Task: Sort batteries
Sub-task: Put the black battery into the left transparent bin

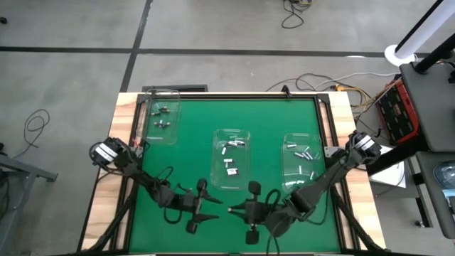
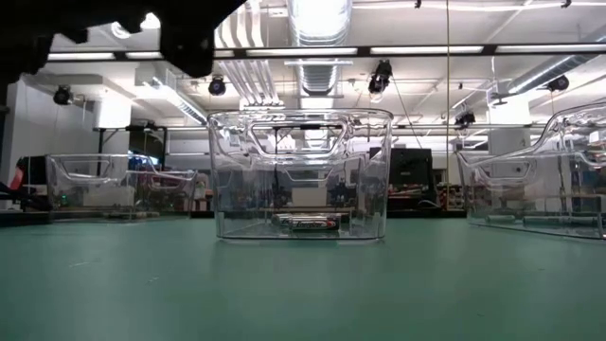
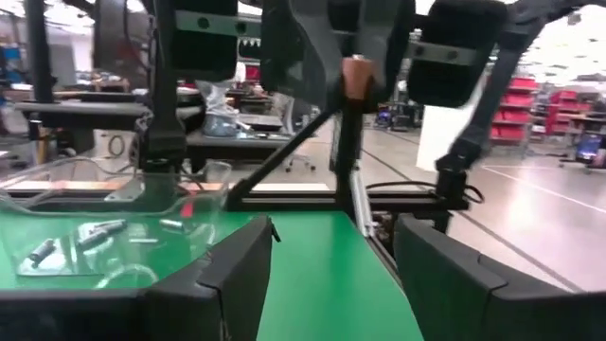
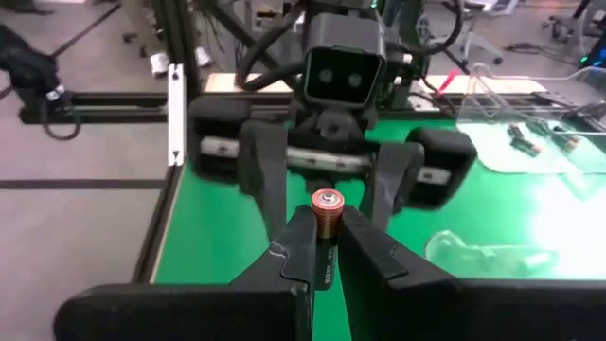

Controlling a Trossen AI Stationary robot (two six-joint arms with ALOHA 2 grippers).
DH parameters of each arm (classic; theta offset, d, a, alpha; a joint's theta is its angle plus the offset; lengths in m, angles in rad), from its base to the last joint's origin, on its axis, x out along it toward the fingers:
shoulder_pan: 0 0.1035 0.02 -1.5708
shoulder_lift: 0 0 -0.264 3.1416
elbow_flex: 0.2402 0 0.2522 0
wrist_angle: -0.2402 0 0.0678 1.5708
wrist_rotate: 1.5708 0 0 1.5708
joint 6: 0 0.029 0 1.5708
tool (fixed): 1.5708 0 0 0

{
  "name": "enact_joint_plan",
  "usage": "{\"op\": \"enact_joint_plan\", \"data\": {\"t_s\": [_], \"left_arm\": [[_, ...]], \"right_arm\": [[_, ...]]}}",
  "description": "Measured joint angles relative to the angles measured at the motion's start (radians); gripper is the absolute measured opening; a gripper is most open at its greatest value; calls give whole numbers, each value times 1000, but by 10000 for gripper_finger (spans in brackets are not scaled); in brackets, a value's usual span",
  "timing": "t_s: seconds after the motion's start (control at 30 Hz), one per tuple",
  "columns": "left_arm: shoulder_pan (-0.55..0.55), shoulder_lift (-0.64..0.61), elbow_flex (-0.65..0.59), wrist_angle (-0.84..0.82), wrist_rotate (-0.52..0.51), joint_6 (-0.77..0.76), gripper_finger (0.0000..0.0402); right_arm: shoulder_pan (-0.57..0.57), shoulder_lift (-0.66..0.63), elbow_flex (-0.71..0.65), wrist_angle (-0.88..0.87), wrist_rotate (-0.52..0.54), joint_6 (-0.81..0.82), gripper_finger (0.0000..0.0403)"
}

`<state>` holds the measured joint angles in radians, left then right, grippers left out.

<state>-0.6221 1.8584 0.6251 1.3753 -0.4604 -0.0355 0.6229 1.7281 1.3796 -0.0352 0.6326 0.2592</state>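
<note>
grey concrete floor (image 1: 213, 28) w/ dark seams, loose cables (image 1: 34, 126); ceiling strip lights (image 2: 445, 49), ducts; red bin racks (image 3: 516, 118) far back.

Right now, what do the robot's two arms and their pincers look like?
Both arms are dark, nearly black, built of thin jointed links with black cables looping alongside. Each shoulder end carries a pale silvery round part. The left pincer and the right pincer each have two chunky, flat black fingers. The right wrist view shows a boxy black camera block with two round lenses above the left pincer.
</note>
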Motion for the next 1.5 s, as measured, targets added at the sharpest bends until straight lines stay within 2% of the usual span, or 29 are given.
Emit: {"op": "enact_joint_plan", "data": {"t_s": [0.13,0.27,0.4,0.53,0.7,0.73,0.83,0.93,1.07,1.13,1.23,1.37,1.5], "left_arm": [[33,-2,40,-33,2,0,191],[58,-1,63,-40,69,0,178],[64,-1,78,-37,78,10,153],[64,-1,94,-42,79,21,108],[65,-1,94,-50,77,30,23],[65,-1,92,-50,77,31,16],[65,-9,90,-69,77,22,16],[69,-54,90,-152,77,-5,14],[79,-203,82,-438,30,-36,13],[90,-317,79,-656,-12,-76,13],[112,-504,79,-1002,-59,-159,13],[174,-758,126,-1532,-105,-299,13],[304,-913,265,-2175,-128,-468,13]], "right_arm": [[-4,10,-3,11,-2,-25,22],[-10,9,-2,19,0,-36,22],[-15,10,-2,17,22,-43,22],[-17,9,-2,18,35,-49,22],[-17,9,-2,15,71,-48,22],[-17,9,-2,18,68,-44,23],[-17,9,-2,10,72,-42,32],[-18,8,-2,11,78,-40,60],[-17,-21,3,6,82,-69,119],[-14,-53,3,-12,85,-72,150],[-12,-109,3,-100,153,-35,190],[-12,-167,-1,-288,234,69,225],[-19,-182,-5,-461,282,153,246]]}}
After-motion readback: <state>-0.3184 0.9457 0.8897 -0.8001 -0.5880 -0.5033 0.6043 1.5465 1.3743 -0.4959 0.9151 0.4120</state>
